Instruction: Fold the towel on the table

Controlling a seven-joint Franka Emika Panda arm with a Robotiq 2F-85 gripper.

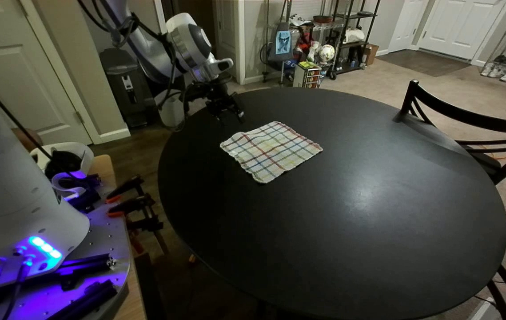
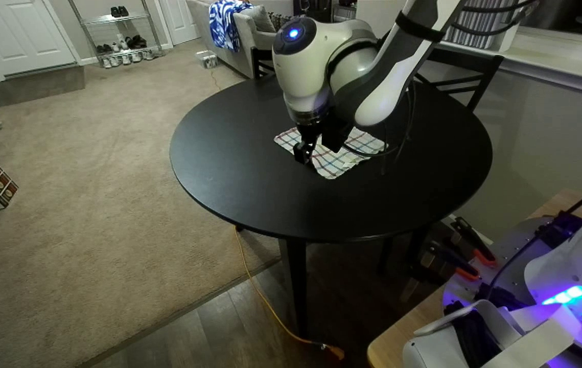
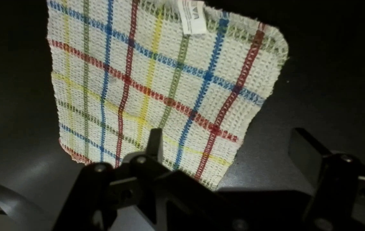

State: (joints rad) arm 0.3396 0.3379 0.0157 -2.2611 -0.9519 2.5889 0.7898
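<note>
Wrist view only: towel (image 3: 156, 86) label (image 3: 193, 20)

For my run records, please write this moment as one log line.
towel: spread unfolded on table | gripper: open, empty, above table, apart from towel | fold: not yet made

There is one large round matte-black table (image 1: 346, 222), one squarish white plaid cloth towel (image 3: 156, 81), one small white label (image 3: 192, 17), one white-and-grey robot arm (image 2: 298, 71) and one black gripper (image 3: 228, 140) with two fingers (image 3: 304, 157); in an exterior view, two black slat-backed chairs (image 1: 470, 117); in an exterior view, two black orange-padded clamps (image 2: 474, 242).
</note>
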